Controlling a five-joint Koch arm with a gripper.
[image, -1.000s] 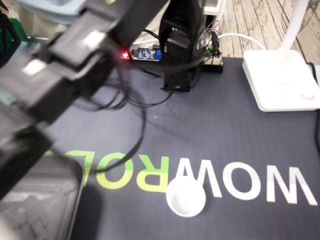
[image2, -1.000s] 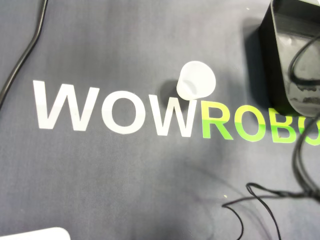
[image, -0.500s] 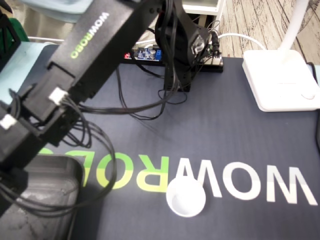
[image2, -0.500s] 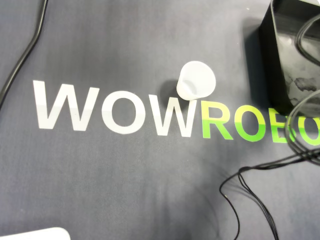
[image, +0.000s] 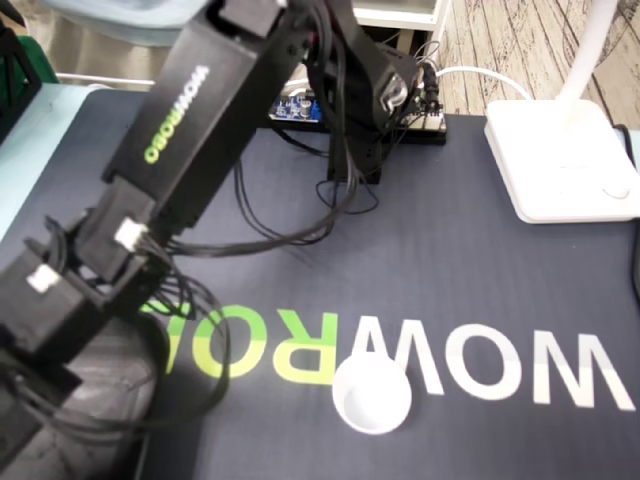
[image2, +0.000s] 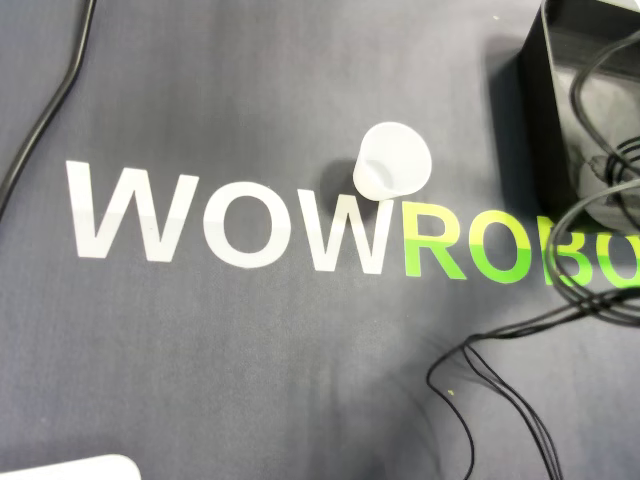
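A small white cup stands upright and empty on the dark mat, at the letter W of the printed WOWROBO logo; from above the cup sits just over the logo's middle. The black arm reaches from its base at the back down to the lower left, over a black container. Its wrist section runs off the lower left edge, so the gripper's fingers are outside both views. In the overhead view only the arm's thin cables show beside the container at the right edge.
A white lamp base sits at the back right of the fixed view, and its corner shows at the bottom left from above. A black cable crosses the mat's top left. A circuit board lies by the arm's base.
The arm has swung down and back toward the lower left container and come into focus. Its cables have slid further left in the overhead view. The cup has not moved.
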